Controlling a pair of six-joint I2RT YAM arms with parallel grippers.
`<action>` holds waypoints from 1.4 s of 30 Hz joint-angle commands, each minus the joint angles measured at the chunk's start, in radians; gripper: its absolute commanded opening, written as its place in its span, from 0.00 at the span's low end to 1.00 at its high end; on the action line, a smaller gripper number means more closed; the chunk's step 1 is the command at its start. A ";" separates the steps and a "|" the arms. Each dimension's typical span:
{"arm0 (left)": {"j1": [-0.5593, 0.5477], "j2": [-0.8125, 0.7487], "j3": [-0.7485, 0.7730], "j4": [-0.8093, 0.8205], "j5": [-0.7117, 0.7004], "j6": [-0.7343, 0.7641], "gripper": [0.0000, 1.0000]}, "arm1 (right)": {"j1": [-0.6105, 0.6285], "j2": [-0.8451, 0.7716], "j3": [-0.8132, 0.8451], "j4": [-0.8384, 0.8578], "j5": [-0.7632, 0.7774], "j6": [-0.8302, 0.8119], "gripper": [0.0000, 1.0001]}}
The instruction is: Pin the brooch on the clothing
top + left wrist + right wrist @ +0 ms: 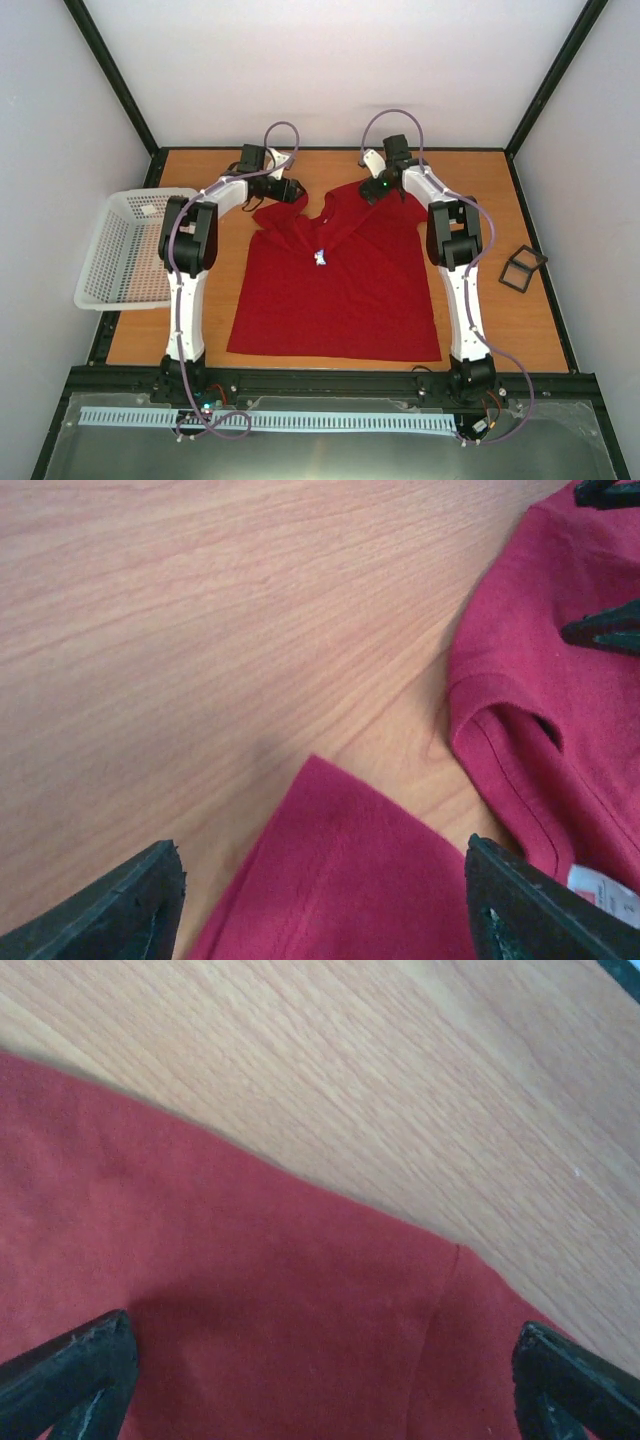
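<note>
The red T-shirt [335, 290] lies flat on the wooden table, collar toward the far side. A small white and blue brooch [320, 258] rests on its chest, below the neck. My left gripper [292, 190] is open and empty over the shirt's far left shoulder; in the left wrist view [325, 925] a folded corner of red cloth [350, 880] lies between its fingers, with the collar and white label [605, 892] to the right. My right gripper [373, 190] is open and empty over the far right shoulder; in the right wrist view [320, 1385] red fabric [250, 1290] lies under it.
A white mesh basket [120, 250] stands at the table's left edge. A small black square frame [522, 268] lies at the right. The right gripper's fingertips [603, 632] show at the top right of the left wrist view. White walls enclose the table.
</note>
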State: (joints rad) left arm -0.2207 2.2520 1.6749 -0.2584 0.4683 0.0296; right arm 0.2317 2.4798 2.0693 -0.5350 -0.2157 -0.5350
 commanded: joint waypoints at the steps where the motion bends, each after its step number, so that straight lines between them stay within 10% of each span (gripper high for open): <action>1: -0.013 0.066 0.128 -0.065 0.062 0.016 0.79 | 0.004 0.064 0.077 -0.080 0.066 0.008 0.99; 12: -0.096 0.153 0.183 -0.115 -0.165 0.011 0.76 | -0.012 0.080 0.056 -0.116 0.113 0.062 0.79; 23: 0.043 0.128 0.159 -0.093 -0.325 -0.061 0.01 | -0.119 0.070 0.045 -0.089 0.181 0.154 0.55; 34: 0.158 0.100 0.262 -0.046 -0.418 -0.061 0.01 | -0.165 0.122 0.168 -0.094 0.189 0.193 0.60; 42: 0.032 -0.092 0.008 0.023 -0.141 0.015 0.51 | -0.150 0.035 0.175 -0.126 0.129 0.178 0.87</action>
State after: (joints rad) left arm -0.0814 2.2711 1.7599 -0.2852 0.1909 0.0021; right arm 0.0704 2.5687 2.2299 -0.6155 -0.0696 -0.3458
